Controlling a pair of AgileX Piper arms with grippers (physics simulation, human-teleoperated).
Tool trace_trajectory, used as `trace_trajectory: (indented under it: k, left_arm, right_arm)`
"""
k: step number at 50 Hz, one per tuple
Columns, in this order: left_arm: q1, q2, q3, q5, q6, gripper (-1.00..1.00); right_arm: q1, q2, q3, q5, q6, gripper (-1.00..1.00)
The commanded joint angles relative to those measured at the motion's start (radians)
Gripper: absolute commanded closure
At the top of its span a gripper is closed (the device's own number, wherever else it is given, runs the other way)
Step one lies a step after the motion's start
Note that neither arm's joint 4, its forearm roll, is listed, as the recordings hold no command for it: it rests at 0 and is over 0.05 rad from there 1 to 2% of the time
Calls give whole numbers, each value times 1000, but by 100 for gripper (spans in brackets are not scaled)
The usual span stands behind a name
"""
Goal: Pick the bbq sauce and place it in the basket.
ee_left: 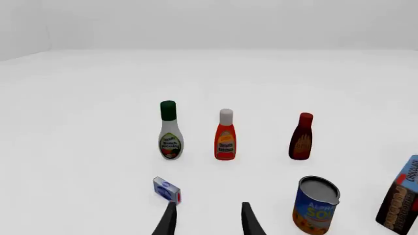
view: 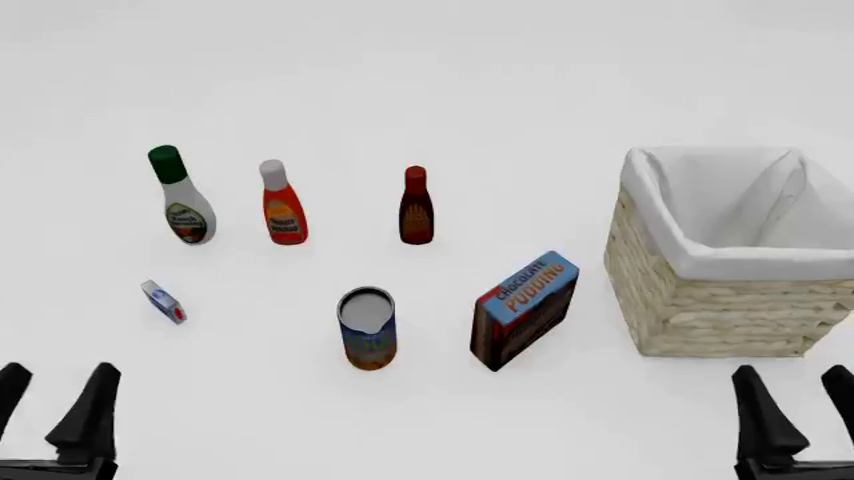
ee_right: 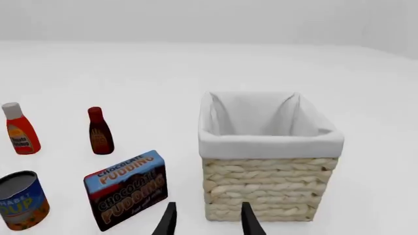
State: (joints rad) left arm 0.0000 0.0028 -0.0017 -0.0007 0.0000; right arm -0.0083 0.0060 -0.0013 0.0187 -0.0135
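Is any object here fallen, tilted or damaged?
Nothing looks damaged or spilled. The small blue-and-white box near the left gripper sits tilted, unlike the upright bottles, including the bbq sauce. The basket stands square and empty.

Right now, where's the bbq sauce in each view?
Front view: bbq sauce stands mid-table, rightmost of the three bottles.
Left wrist view: bbq sauce beside the orange-red bottle.
Right wrist view: bbq sauce between that bottle and the basket.
Shared landmark: the orange-red bottle.
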Motion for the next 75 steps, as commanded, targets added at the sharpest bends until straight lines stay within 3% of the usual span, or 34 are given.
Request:
trace_trajectory:
  k: [1, 9, 15, 23, 35, 44, 51, 63, 64, 65, 66, 70, 73, 74, 75]
  left_arm:
    - [0, 4, -3, -1, 0, -100]
    - [0, 4, -3, -1, 0, -100]
    - [0, 4, -3, -1, 0, -100]
    - [0, 4, -3, -1, 0, -100]
    - [0, 4, -3, -1, 0, -100]
    - [0, 4, -3, -1, 0, -100]
    - [0, 4, -3, -1, 0, -100]
    - [0, 4, -3, -1, 0, -100]
    - [0, 4, -3, -1, 0, -100]
    - [0, 4, -3, -1, 0, -100]
    - [0, 4, -3, -1, 0, -100]
    - [0, 4, -3, -1, 0, -100]
    - [0, 4, -3, -1, 0, -100]
    - [0, 4, -3, -1, 0, -100]
    - [0, 4, -3, -1, 0, -100]
  right_arm:
    - [7, 51, -2, -71, 13, -100]
    - [5, 77, -2, -95, 11, -100]
    - [4, 1, -5, -18, 11, -100]
    - [10, -6, -12, -6, -3, -100]
    - [16, 7, -185, 131, -3, -100]
    - [45, 98, -308, 155, -13, -100]
    - [87, 267, -400, 133, -2, -100]
    - [159, 517, -623, 159, -87, -100]
    - [159, 518, -624, 159, -87, -100]
    - [163, 423, -634, 271, -84, -100]
    - [164, 406, -644, 305, -89, -100]
    - [170, 535, -670, 235, -134, -100]
    - [169, 571, -692, 237, -137, -100]
    - [175, 519, -700, 306, -139, -100]
    - [179, 541, -713, 299, -139, -100]
